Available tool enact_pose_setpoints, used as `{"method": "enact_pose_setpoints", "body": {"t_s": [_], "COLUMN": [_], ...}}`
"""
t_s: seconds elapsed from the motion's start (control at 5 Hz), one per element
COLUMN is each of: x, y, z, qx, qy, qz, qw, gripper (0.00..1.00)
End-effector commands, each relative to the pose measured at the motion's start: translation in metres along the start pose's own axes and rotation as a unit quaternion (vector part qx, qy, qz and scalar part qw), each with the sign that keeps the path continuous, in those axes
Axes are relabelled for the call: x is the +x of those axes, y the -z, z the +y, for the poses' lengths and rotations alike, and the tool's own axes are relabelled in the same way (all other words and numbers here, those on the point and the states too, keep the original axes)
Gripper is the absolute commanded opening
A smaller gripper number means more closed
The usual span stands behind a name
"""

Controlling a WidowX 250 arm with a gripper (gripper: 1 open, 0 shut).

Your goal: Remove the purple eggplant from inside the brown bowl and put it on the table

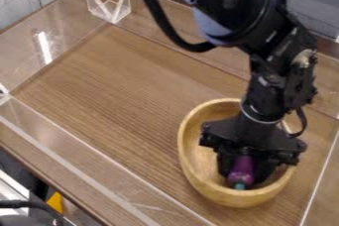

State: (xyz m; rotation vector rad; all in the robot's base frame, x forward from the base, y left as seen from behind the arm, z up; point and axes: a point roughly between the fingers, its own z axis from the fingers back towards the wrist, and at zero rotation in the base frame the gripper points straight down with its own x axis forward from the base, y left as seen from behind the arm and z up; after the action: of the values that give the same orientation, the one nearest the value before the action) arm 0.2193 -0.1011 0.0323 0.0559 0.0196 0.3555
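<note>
The brown bowl (193, 143) sits on the table (119, 86) at the lower right, close to the right wall. The purple eggplant (240, 167) stands almost upright inside it, with its green stem end at the bottom. My gripper (243, 159) points straight down into the bowl and is shut on the purple eggplant, one black finger on each side. The black arm reaches in from the top of the view and hides the bowl's far rim.
Low clear acrylic walls (47, 47) border the tabletop on the left, front and right. A small clear acrylic stand (109, 5) sits at the back left. Bare wood stretches left of the bowl.
</note>
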Motion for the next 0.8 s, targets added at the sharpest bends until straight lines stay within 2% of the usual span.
{"method": "enact_pose_setpoints", "body": {"t_s": [0.0,0.2,0.4,0.6], "x": [0.003,-0.002,0.001,0.003], "y": [-0.019,-0.026,-0.034,-0.036], "z": [0.003,0.006,0.002,-0.002], "qx": [-0.017,-0.018,-0.027,-0.029], "qy": [-0.023,-0.038,-0.06,-0.081], "qz": [-0.019,-0.017,-0.014,-0.012], "qw": [0.9994,0.999,0.9977,0.9962], "gripper": [0.0,0.0,0.0,0.0]}}
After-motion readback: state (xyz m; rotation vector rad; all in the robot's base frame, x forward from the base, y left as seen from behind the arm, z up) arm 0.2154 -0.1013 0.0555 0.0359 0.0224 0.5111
